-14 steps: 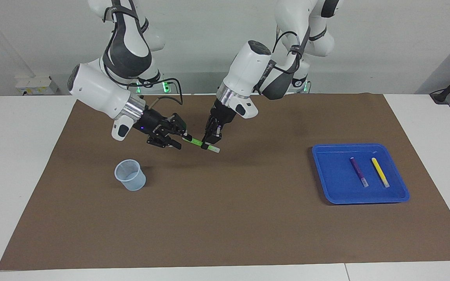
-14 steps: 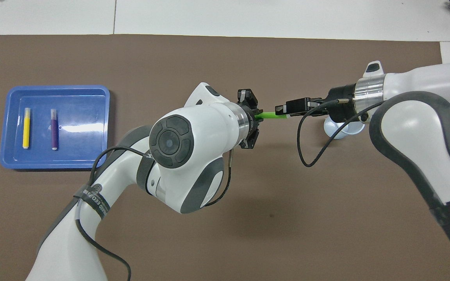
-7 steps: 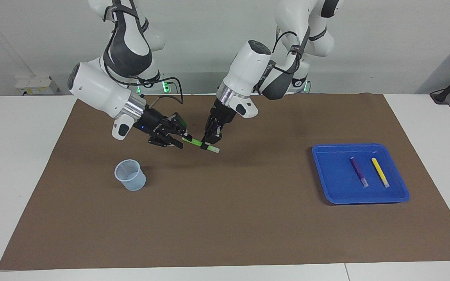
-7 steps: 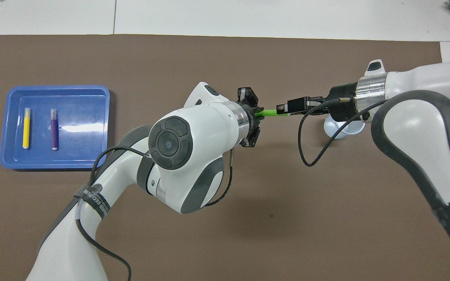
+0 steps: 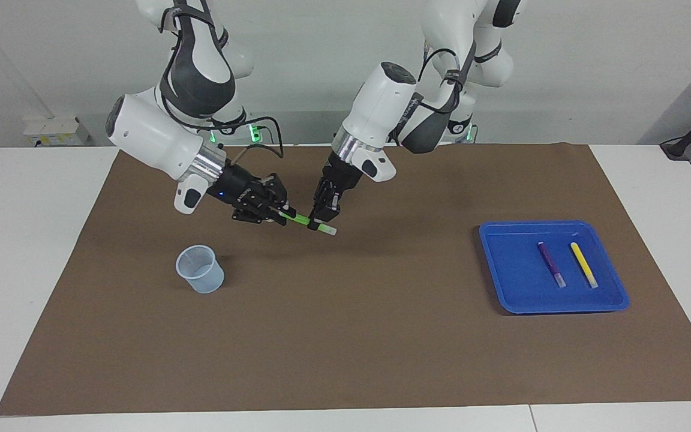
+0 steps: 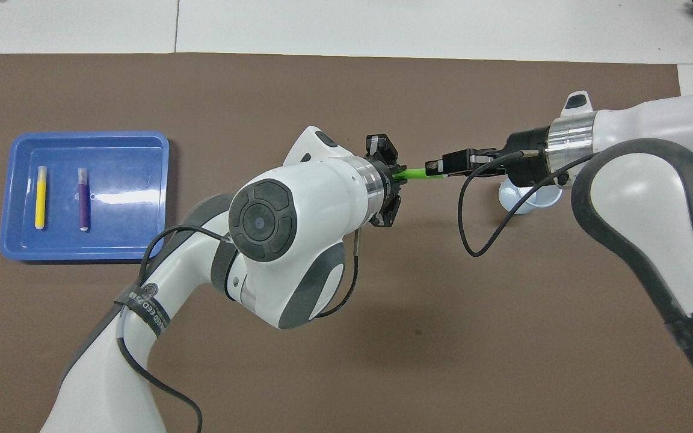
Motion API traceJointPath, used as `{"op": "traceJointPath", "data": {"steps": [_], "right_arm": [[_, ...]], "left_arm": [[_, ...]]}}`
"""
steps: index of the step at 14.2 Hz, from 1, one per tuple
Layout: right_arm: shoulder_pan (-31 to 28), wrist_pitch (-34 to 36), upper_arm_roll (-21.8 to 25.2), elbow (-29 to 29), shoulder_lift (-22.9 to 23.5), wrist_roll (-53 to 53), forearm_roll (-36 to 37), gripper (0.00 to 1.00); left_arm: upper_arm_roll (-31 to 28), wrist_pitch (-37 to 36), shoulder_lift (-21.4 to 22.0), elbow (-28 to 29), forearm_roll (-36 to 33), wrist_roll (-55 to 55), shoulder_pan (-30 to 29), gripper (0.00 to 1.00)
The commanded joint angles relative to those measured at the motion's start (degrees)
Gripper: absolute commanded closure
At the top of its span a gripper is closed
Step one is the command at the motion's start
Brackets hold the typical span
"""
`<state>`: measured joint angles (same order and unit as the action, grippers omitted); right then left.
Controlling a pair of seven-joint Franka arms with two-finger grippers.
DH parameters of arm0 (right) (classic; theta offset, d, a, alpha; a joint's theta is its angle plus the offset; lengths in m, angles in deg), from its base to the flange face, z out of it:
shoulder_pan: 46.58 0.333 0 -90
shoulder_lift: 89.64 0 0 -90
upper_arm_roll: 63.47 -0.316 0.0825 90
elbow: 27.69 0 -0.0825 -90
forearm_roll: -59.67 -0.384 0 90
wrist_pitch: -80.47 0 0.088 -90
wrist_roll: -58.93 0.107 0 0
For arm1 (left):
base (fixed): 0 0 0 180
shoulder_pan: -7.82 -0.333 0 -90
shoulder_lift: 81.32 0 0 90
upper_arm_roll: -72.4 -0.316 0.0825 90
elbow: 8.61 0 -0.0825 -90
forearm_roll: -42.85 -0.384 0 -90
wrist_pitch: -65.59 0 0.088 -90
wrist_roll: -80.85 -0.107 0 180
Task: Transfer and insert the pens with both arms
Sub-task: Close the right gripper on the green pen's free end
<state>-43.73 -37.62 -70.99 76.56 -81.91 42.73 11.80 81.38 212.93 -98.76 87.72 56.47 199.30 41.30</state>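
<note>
A green pen (image 5: pixel 302 220) hangs level above the brown mat, held at one end. My left gripper (image 5: pixel 320 224) is shut on it near its pale end. The right gripper (image 5: pixel 282 215) is closing its fingers around the pen's other end. In the overhead view the green pen (image 6: pixel 421 175) spans the gap between the left gripper (image 6: pixel 396 177) and the right gripper (image 6: pixel 438 168). A purple pen (image 5: pixel 550 264) and a yellow pen (image 5: pixel 584 264) lie side by side in the blue tray (image 5: pixel 552 224).
A clear plastic cup (image 5: pixel 200 269) stands upright on the mat toward the right arm's end, partly hidden under the right wrist as the cup (image 6: pixel 524 201) appears from overhead. The blue tray (image 6: pixel 88 135) sits toward the left arm's end.
The right gripper's fingers, spread around the green pen's end a second ago, are closing onto it. The left gripper has kept its hold and both arms have barely moved.
</note>
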Motion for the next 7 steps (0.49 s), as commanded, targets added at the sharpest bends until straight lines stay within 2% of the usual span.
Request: {"op": "traceJointPath", "data": {"steps": [1, 2, 6, 7], "right_arm": [[-0.21, -0.38, -0.21, -0.09, 0.10, -0.93, -0.91, 0.90], [-0.21, -0.39, -0.21, -0.09, 0.10, -1.02, -0.65, 1.00], [-0.29, 0.14, -0.12, -0.97, 0.10, -0.94, -0.29, 1.00], [-0.38, 0.49, -0.04, -1.15, 0.10, -0.85, -0.29, 1.00]], "left_arm": [[-0.63, 0.93, 0.30, -0.09, 0.98, 0.73, 0.71, 1.00], [-0.63, 1.11, 0.30, -0.09, 0.98, 0.73, 0.71, 1.00], [-0.63, 1.72, 0.22, -0.09, 0.89, 0.11, 0.79, 1.00], [-0.63, 1.73, 0.22, -0.09, 0.80, -0.15, 0.79, 0.97]]}}
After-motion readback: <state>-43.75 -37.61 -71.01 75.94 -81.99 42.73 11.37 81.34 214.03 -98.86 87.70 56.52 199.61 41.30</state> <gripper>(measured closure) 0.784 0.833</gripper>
